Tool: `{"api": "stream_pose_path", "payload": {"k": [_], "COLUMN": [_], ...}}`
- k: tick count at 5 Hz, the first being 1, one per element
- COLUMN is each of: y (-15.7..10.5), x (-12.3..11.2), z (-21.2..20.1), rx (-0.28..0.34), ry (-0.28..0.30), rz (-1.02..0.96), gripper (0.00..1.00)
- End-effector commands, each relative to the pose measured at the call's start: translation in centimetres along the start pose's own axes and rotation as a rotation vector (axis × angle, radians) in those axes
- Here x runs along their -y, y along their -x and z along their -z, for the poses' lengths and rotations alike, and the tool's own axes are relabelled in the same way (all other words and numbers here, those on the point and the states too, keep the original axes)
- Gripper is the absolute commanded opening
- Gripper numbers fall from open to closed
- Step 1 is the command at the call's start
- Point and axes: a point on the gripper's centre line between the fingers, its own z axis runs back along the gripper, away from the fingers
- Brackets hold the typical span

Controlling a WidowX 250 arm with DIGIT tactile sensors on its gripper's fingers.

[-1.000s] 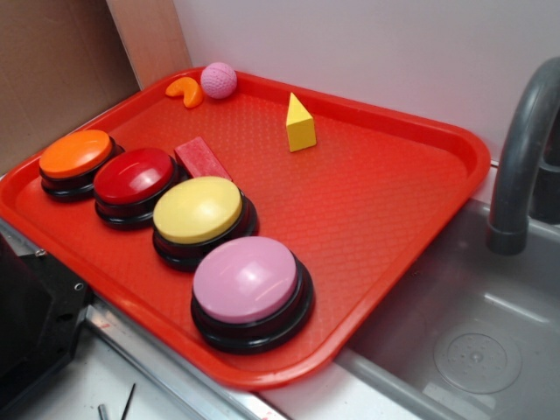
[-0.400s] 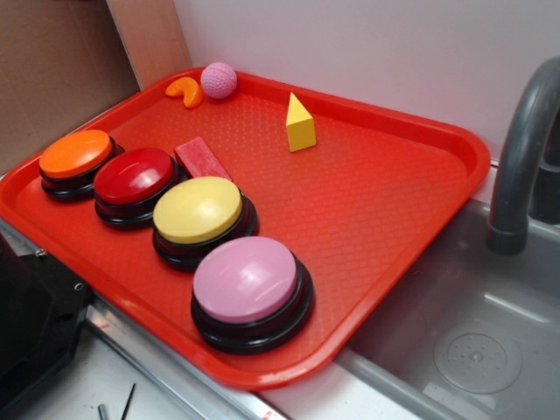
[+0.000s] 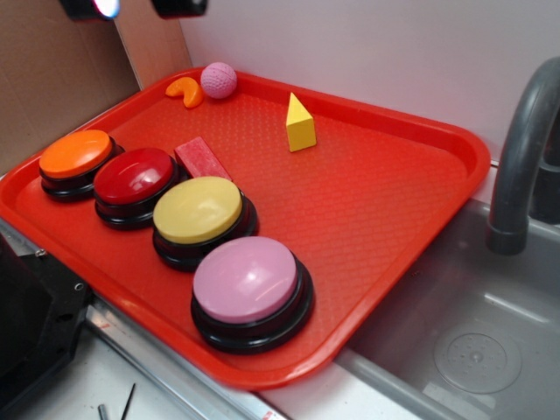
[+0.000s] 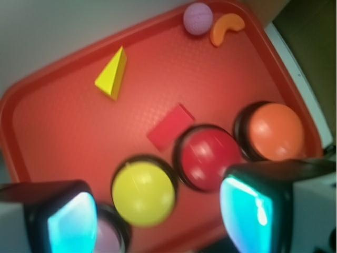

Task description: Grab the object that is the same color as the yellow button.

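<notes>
The small yellow wedge block point(image 3: 300, 124) lies flat, point toward the far edge, on the far middle of the red tray point(image 3: 394, 201); it also shows in the wrist view point(image 4: 112, 73) at upper left. The large yellow button point(image 3: 198, 210) with its black base sits in the row of buttons at the front left, and shows in the wrist view point(image 4: 143, 193) between my fingertips. My gripper point(image 3: 136, 7) is just at the top left edge of the exterior view, high above the tray, far from the wedge. In the wrist view my gripper point(image 4: 160, 216) is open and empty.
Orange button point(image 3: 76, 156), red button point(image 3: 135, 176) and pink button point(image 3: 247, 280) line up with the yellow one. A red flat block point(image 3: 201, 158) lies behind them. An orange crescent point(image 3: 185, 90) and pink ball point(image 3: 219, 80) sit at the far corner. A grey faucet point(image 3: 522, 157) and sink point(image 3: 472, 341) are at right.
My gripper has come into the exterior view at the top left edge; earlier it was out of view. Nothing on the tray has moved.
</notes>
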Motion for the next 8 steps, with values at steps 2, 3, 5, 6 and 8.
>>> {"api": "stream_pose_path", "payload": {"k": [2,3,5,6,8], "y": [-5.8,-7.3,-8.9,-9.2,-8.9], "x": [4.0,4.4,4.7,4.8,4.7], "z": [6.6,9.1,12.9,14.7,15.9], "rx": [0.166,0.163,0.154,0.145,0.138], "ry": [-0.014,-0.047,-0.1,-0.133,-0.137], "rz": [-0.241,-0.271,-0.29,-0.284,-0.29], "gripper": [1.0,1.0,1.0,1.0,0.0]}}
